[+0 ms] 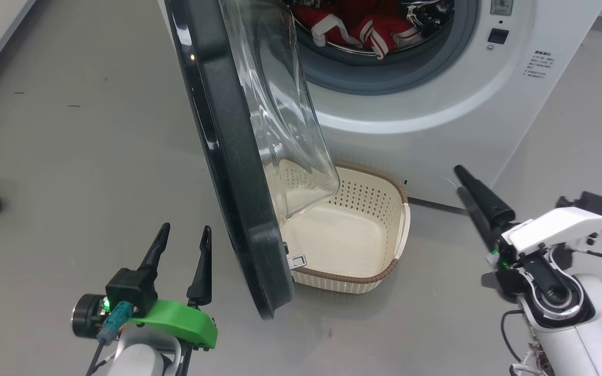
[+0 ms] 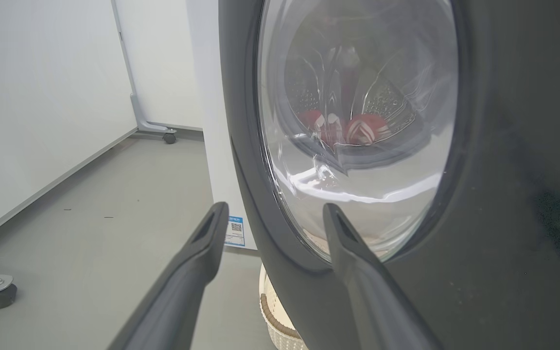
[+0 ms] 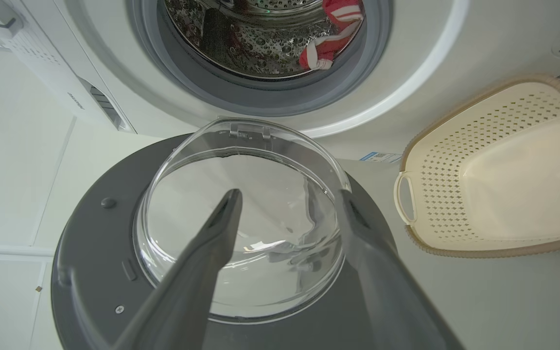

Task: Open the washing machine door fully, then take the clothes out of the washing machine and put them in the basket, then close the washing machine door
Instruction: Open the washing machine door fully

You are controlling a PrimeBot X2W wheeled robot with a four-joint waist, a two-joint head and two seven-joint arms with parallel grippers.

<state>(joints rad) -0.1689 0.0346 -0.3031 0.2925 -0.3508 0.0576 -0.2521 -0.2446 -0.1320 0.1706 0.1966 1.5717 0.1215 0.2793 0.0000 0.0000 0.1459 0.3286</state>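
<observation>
Head view, lower left: the left gripper (image 1: 185, 227), nearest the camera, is shown with its two dark fingers apart and nothing between them. It is placed just beside the outer face of the washing machine door (image 1: 230, 156). In the left wrist view the door's black rim and glass are seen directly ahead of the fingers; whether a finger touches the rim cannot be told.

Centre: the door is seen nearly edge-on, swung partway out, running from the top of the frame to the lower centre, with its clear bowl bulging to the right. Behind its lower edge the basket (image 1: 369, 193) is set on the floor against the washing machine (image 1: 437, 120); nothing is seen in it. At the top centre the clothes (image 1: 363, 28), red with white stripes, are seen lying in the drum.

Lower right: the right gripper (image 1: 460, 180) is held clear of everything, pointing up-frame; in the right wrist view its fingers are shown spread and aimed at the door's inner side.

The first step is judged to be in hand, the door not yet being fully open. For the next move, the free edge would need to be carried farther toward the left of the frame, and room made by the left gripper.
</observation>
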